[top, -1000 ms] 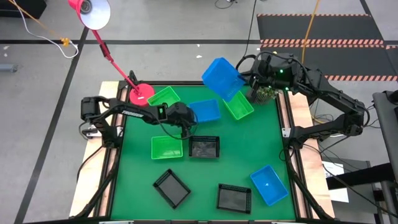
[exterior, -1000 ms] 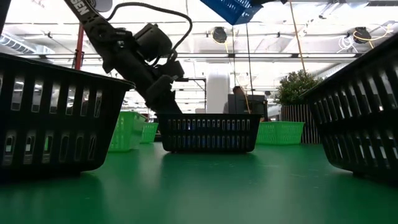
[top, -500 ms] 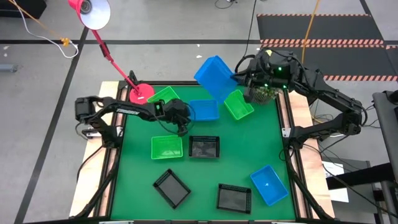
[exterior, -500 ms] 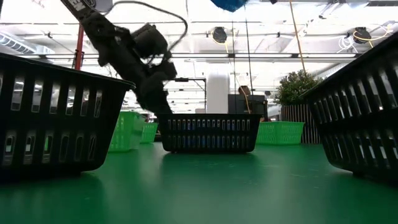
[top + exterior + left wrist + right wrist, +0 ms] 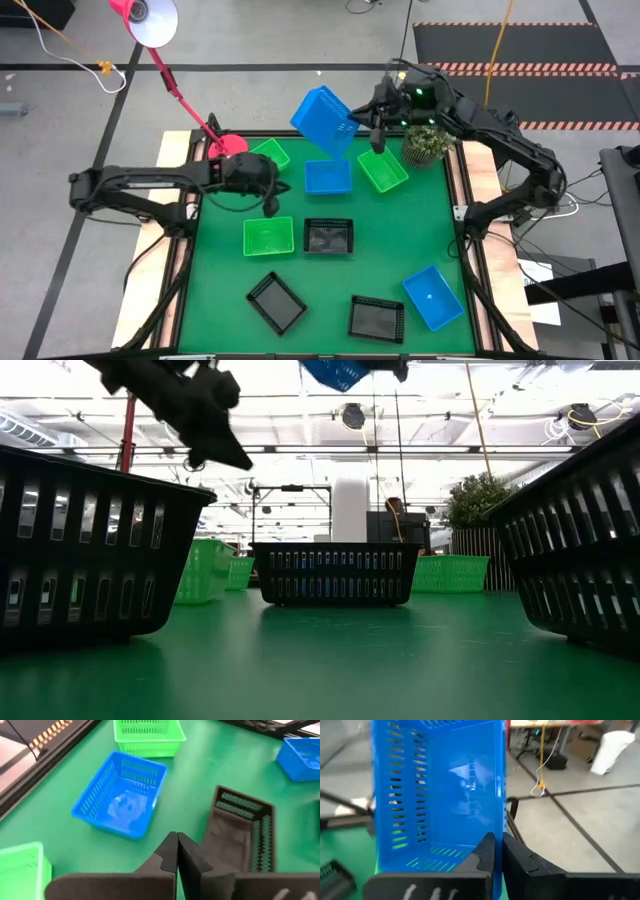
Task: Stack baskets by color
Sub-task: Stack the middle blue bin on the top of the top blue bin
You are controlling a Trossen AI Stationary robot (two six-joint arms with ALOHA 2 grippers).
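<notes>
Right gripper (image 5: 352, 122) holds a blue basket (image 5: 322, 121) aloft over the far edge of the bench (image 5: 225, 330); jaws clamped on its rim, basket tilted steeply, open side toward the wrist camera (image 5: 440, 795). In the low view only its corner (image 5: 335, 372) shows at the top.

Left gripper (image 5: 270, 207), jaws pressed together and empty (image 5: 176, 851), hangs above the mat between a green basket (image 5: 269, 236) nearer the front and a second blue basket (image 5: 328, 177) farther back.

Other baskets, all shallow, slotted or mesh walls, flat on the mat:
- green at far left (image 5: 266, 154), just beside the round pink lamp base (image 5: 227, 149)
- green at far right (image 5: 383, 169), near a small potted plant (image 5: 427, 144)
- black in the middle (image 5: 328, 237), just beside the front green one
- black at front left (image 5: 277, 302), turned askew
- black at front centre (image 5: 377, 317)
- third blue at front right (image 5: 432, 296), close to the right edge

Open mat lies along the left side and right of centre. Surface is a green mat with wooden borders; grey floor with striped tape around it.
</notes>
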